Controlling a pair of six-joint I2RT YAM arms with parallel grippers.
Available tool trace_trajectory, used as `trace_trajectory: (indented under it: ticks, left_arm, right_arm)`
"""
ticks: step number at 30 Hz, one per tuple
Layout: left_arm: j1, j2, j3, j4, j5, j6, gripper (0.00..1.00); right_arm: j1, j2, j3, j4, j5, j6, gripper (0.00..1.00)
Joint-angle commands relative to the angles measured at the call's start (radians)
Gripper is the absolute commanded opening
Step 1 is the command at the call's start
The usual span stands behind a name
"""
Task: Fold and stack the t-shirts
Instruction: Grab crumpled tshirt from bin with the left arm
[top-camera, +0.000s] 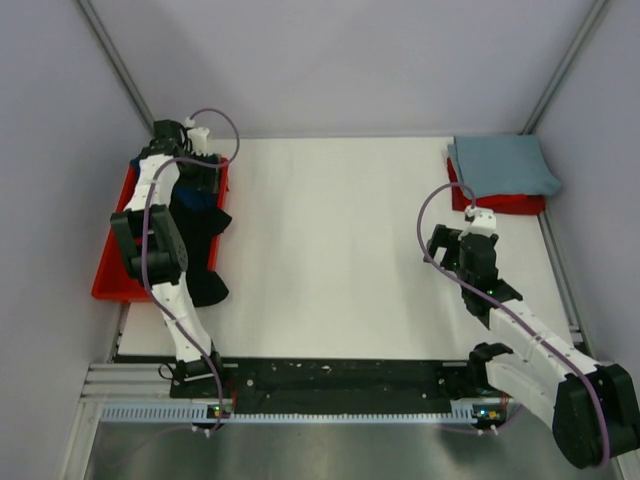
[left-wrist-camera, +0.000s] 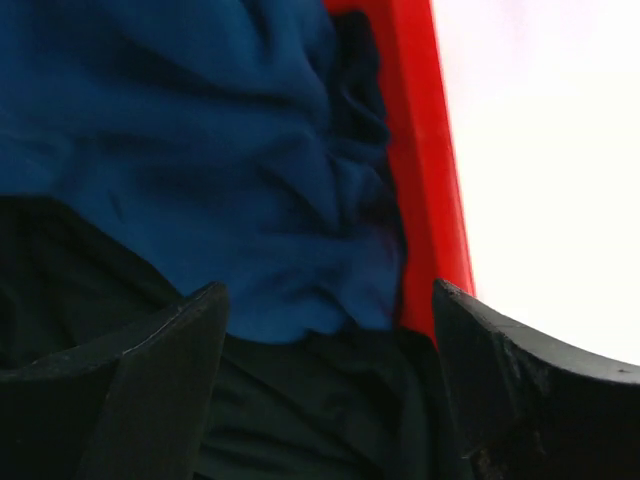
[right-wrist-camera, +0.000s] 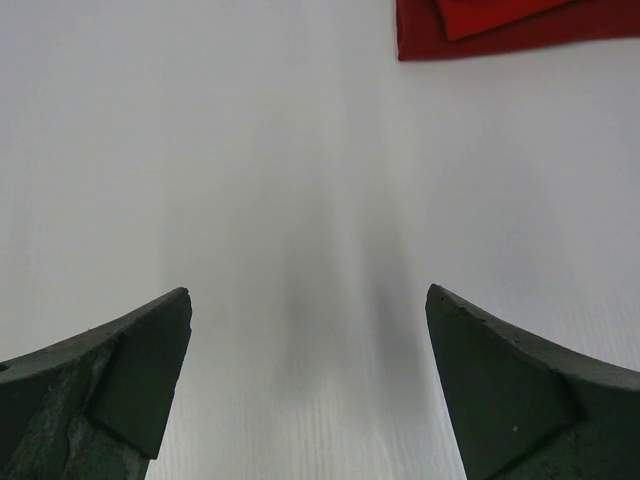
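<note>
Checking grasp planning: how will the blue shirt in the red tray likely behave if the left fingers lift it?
Probably floppy: the blue shirt lies bunched in deep creases, so it should sag from a pinch. It touches the black shirt in the red tray, which might drag along.

White tabletop (top-camera: 330, 250); pale grey walls (top-camera: 350, 60) on three sides; metal rail (top-camera: 330, 412) along near edge.

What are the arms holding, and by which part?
Nothing. The left tool is open over the blue shirt; the right tool is open over the table.
</note>
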Motion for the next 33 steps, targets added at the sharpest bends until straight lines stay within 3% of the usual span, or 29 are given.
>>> trace_trajectory:
  ticks: [1,5,12,14,16,17,28,33]
  left_arm:
    - [0.003,0.094,0.193,0.000,-0.082,-0.005,0.85]
    - [0.003,0.195,0.276,-0.012,-0.134,-0.001,0.81]
    - [0.003,0.243,0.296,-0.052,-0.130,0.024,0.65]
    - [0.003,0.238,0.298,-0.071,-0.134,0.045,0.44]
    - [0.003,0.211,0.298,-0.074,-0.157,0.062,0.06]
    - [0.003,0.186,0.298,-0.075,-0.165,0.067,0.00]
    - [0.003,-0.308,0.307,-0.046,-0.187,0.131,0.00]
    - [-0.004,-0.576,0.238,-0.014,-0.031,0.150,0.00]
  right_arm:
    - [-0.001,0.000,0.029,0.032,-0.001,-0.010,0.98]
    - [-0.003,0.001,0.029,0.034,-0.002,-0.011,0.98]
    - [-0.001,0.015,0.037,0.032,-0.013,-0.016,0.98]
    - [-0.001,0.020,0.040,0.031,-0.013,-0.017,0.98]
    - [-0.003,0.021,0.040,0.031,-0.014,-0.019,0.98]
    - [-0.003,0.021,0.042,0.031,-0.014,-0.019,0.98]
    - [-0.001,0.003,0.034,0.025,-0.013,-0.017,0.98]
    - [-0.003,-0.011,0.026,0.026,-0.016,-0.020,0.98]
